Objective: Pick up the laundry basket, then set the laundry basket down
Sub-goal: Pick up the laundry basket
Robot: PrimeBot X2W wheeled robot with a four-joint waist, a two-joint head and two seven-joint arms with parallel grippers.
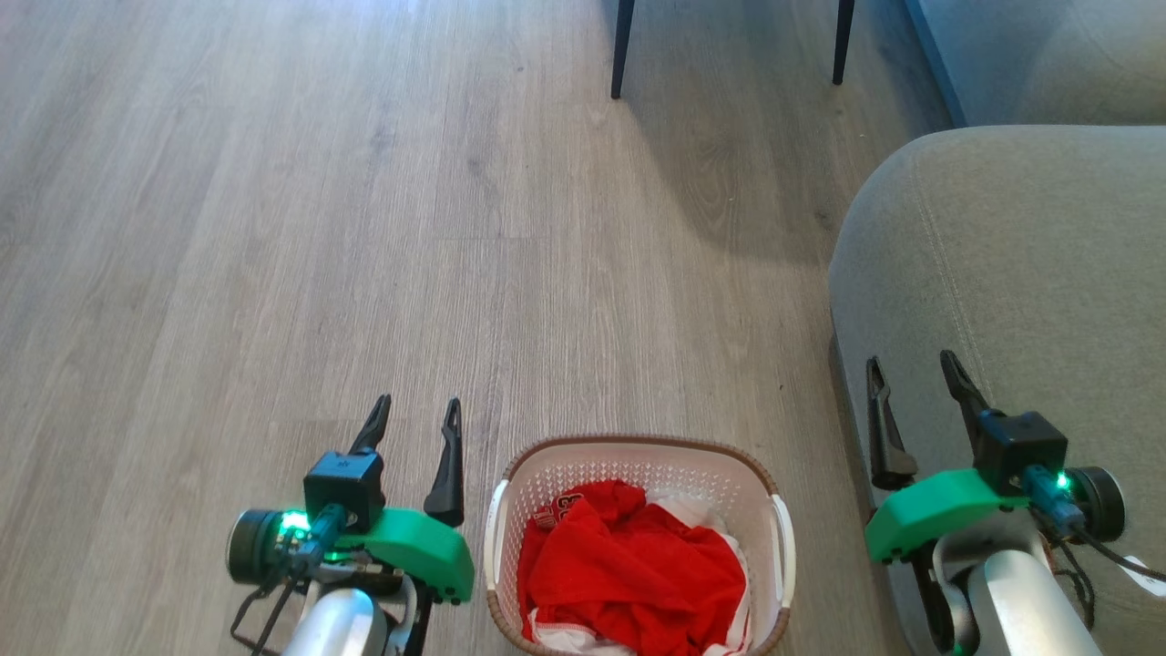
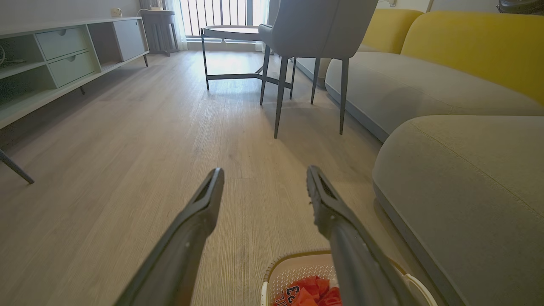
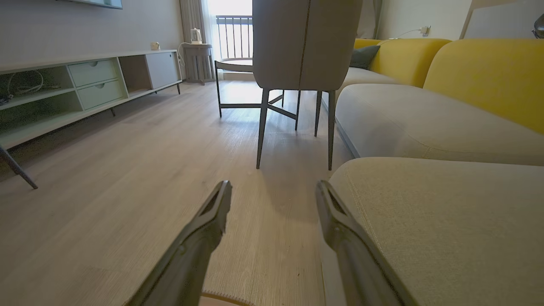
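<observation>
The laundry basket [image 1: 638, 474] is small and white with perforated walls, a brown woven-look rim and white side handles. It stands on the wooden floor at the bottom centre of the head view, holding red and white clothes [image 1: 629, 565]. My left gripper [image 1: 414, 412] hovers open just left of it, with nothing between its fingers. Over the grey sofa seat, right of the basket, my right gripper [image 1: 911, 369] is open and empty too. The basket's far rim [image 2: 293, 257] peeks in at the bottom of the left wrist view, under my left gripper [image 2: 263, 176]. My right gripper [image 3: 274, 189] points along the floor.
A grey sofa seat [image 1: 1020, 273] fills the right side, close to the basket. A grey chair on dark legs [image 2: 314, 29] stands ahead, with a low round table [image 2: 229, 32] behind it. A pale sideboard [image 2: 51, 59] lines the left wall. Bare wooden floor [image 1: 273, 228] spreads ahead and left.
</observation>
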